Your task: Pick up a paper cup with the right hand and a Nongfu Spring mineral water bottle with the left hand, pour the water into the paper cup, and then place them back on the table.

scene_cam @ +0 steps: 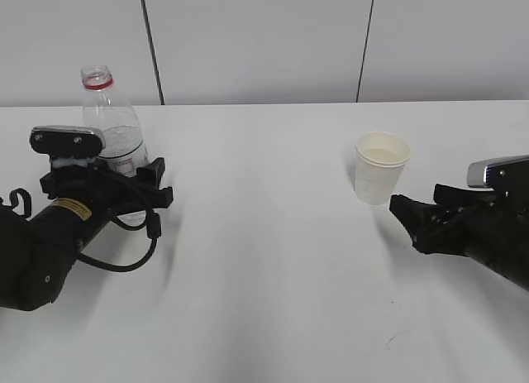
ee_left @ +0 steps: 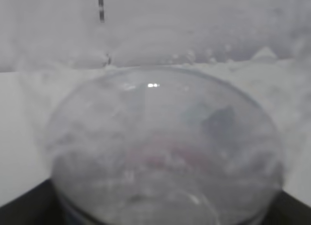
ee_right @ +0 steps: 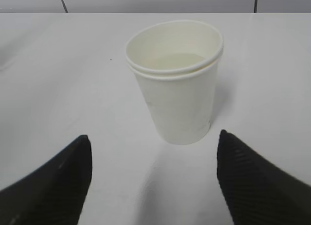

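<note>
1. Step in hand: the put-down at the end of the task, by my reading. The paper cup [ee_right: 177,89] stands upright on the worktop [scene_cam: 273,275] with a pale liquid level inside, so the pour looks done.
2. The right hand [scene_cam: 405,213] lies low on the worktop just right of the cup. Its fingers [ee_right: 58,176] are spread wide, tips short of the cup wall and touching nothing.
3. The Nongfu Spring mineral water bottle [scene_cam: 111,122] stands upright, well to the left of the cup and slightly nearer the front. It has no cap.
4. The left hand [scene_cam: 145,180] has its fingers around the bottle's base. Whether they are clamped or loosened I cannot tell, since the wrist view is only a blur of clear plastic.
5. Next move: confirm the left fingers are free of the bottle, then draw each arm straight back without nudging anything.
6. The cup looks off-white and tapered, with a doubled rim line — possibly two nested cups. The bottle is clear, with a red neck ring and a partly hidden label.
</note>
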Available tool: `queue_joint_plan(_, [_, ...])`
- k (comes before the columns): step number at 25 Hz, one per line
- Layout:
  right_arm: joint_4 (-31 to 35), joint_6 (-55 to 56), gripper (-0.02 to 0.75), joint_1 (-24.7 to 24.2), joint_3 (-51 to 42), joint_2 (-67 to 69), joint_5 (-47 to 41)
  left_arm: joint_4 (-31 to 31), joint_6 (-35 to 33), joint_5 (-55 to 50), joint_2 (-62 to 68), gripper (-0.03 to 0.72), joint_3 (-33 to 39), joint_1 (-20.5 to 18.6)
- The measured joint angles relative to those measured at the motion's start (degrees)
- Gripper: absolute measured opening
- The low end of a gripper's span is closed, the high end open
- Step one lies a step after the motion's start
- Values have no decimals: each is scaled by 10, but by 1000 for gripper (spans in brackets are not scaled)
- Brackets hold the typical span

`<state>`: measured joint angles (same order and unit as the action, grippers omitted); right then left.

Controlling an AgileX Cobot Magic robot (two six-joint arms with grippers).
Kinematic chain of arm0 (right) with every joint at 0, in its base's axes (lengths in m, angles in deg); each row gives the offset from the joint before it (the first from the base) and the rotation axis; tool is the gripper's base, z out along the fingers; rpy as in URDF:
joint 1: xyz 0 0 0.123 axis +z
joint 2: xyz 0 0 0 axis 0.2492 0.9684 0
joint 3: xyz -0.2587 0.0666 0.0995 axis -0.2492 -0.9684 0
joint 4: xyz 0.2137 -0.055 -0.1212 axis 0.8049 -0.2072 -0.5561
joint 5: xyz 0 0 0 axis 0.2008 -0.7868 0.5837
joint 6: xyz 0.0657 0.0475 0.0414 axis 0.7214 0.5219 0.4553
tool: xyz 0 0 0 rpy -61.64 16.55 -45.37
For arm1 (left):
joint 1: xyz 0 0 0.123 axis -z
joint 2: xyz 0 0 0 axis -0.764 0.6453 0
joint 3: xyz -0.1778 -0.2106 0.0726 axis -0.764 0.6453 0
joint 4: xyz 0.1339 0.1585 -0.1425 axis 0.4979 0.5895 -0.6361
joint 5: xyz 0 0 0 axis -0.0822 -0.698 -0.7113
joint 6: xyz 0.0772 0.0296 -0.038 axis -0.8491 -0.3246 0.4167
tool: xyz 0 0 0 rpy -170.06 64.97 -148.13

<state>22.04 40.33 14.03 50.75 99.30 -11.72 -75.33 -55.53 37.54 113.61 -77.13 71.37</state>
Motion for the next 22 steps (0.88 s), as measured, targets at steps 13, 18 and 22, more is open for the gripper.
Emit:
queue_joint_plan(13, [-6, 0, 592, 0, -28, -83, 0, 21, -6, -7, -94, 587, 55, 0])
queue_joint_plan(18, [-7, -1, 587, 0, -32, -128, 0, 19, -15, -6, -151, 587, 67, 0])
queue_joint_plan(22, [-7, -1, 586, 0, -26, -165, 0, 22, -15, -7, -191, 587, 67, 0])
